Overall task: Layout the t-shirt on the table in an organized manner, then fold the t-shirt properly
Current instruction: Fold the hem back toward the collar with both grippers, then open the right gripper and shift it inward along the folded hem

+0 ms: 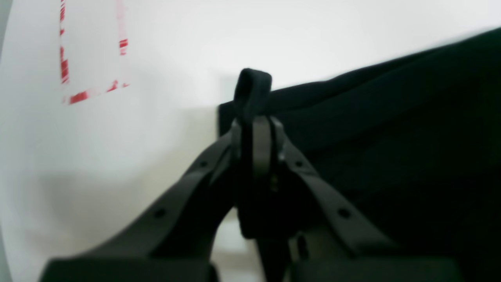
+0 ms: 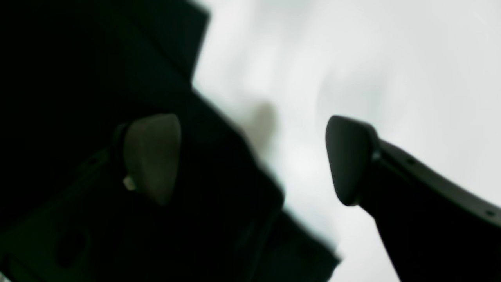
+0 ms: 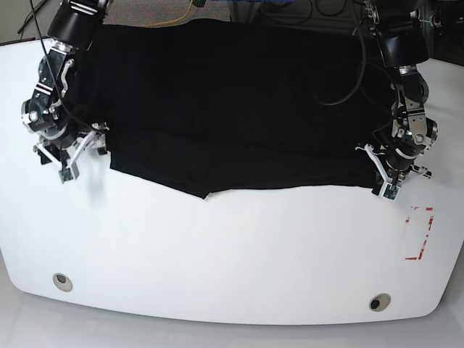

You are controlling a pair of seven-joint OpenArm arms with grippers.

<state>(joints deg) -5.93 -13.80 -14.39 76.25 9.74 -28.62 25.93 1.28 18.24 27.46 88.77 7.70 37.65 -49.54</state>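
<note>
- Black fabric of the t-shirt (image 3: 232,109) covers the upper half of the base view, spread wide across the table (image 3: 232,254), its long axis running left to right and its lower edge sagging to a small point left of centre.
- At the right of the base view, the left gripper (image 3: 391,180) sits on the shirt's lower right corner; the left wrist view shows its jaws pressed together, pinching a small loop of the cloth (image 1: 252,92) that pokes up above the fingertips.
- From that pinch the rest of the garment lies toward the right of the left wrist view, with the red outline mark (image 1: 92,58) on bare table at upper left.
- At the left of the base view, the right gripper (image 3: 69,163) has its jaws spread wide; the shirt's edge (image 2: 219,188) lies below the fingers without being gripped.
- Judging by this, only the left arm holds the cloth, and the lower left corner lies just beside the right gripper, the nearer arm for regripping that side.
- The right fingertips do not touch the table.
</note>
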